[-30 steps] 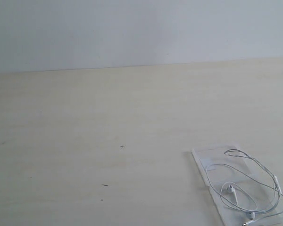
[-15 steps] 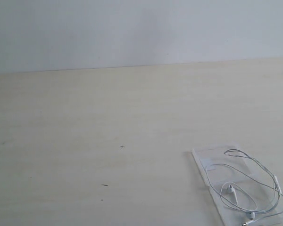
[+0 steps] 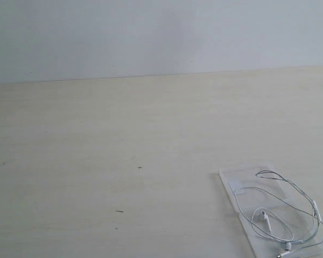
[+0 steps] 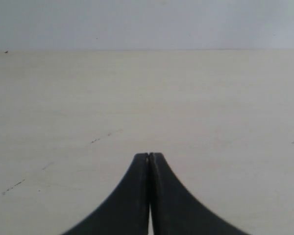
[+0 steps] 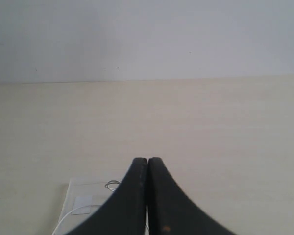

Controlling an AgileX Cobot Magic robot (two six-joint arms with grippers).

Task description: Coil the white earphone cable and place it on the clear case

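Both grippers were out of the exterior view, so I read them from the wrist cameras. The left gripper (image 4: 149,155) was clenched on nothing, over bare bench (image 3: 124,140). The right gripper (image 5: 147,159) was likewise clenched and empty, with a corner of the clear case (image 5: 83,188) showing past it.

In the exterior view, the white earphone cable (image 3: 264,216) lay in loose loops on top of the clear case (image 3: 246,175), at the near right of the bench. I judged the coiling and placing as good as done, with neither gripper touching anything. The outer loop seemed to run close to the case's right edge; whether it hung over I could not tell.

If any move was left, I reckoned it a tidy-up. The right gripper, being nearer, would have to release its jaws first, then nudge or pinch that very thin wire without dragging the light case along.

My count:
- one cable
- two earbuds
- one case of two halves
- one small white sticker (image 5: 83,201)
- two grippers
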